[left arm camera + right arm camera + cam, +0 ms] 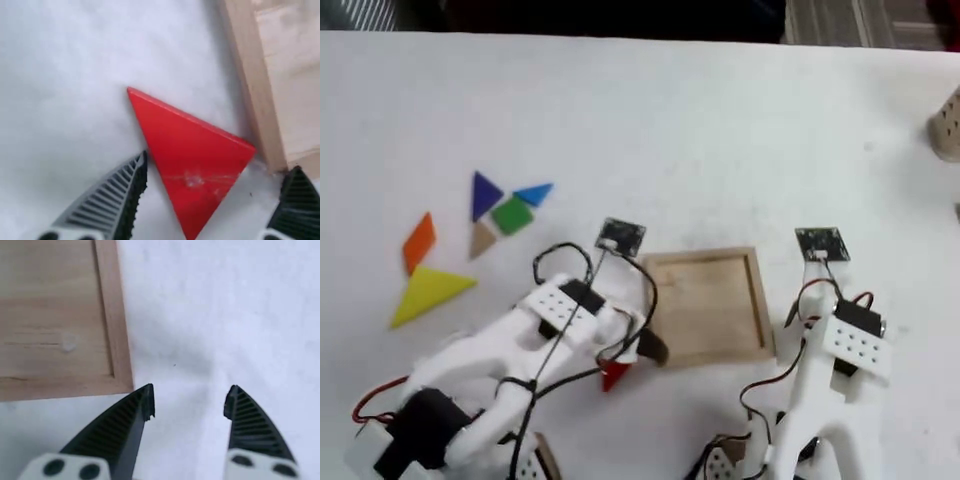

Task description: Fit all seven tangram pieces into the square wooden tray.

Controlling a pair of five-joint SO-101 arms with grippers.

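Widely, left fingers (112, 202) astride red triangle (192, 155).

**Items partly seen**

1. red triangle (613, 376): in the high view, mostly covered by the left gripper (638, 352), with one tip showing. In the left wrist view, one corner is cut off by the picture's edge.
2. tray (761, 305): the near corner (the one beside the red triangle) is hidden under that gripper. Both wrist views crop it to a single corner.
3. tan perforated object (947, 124): cut off by the high view's edge, kind unclear.
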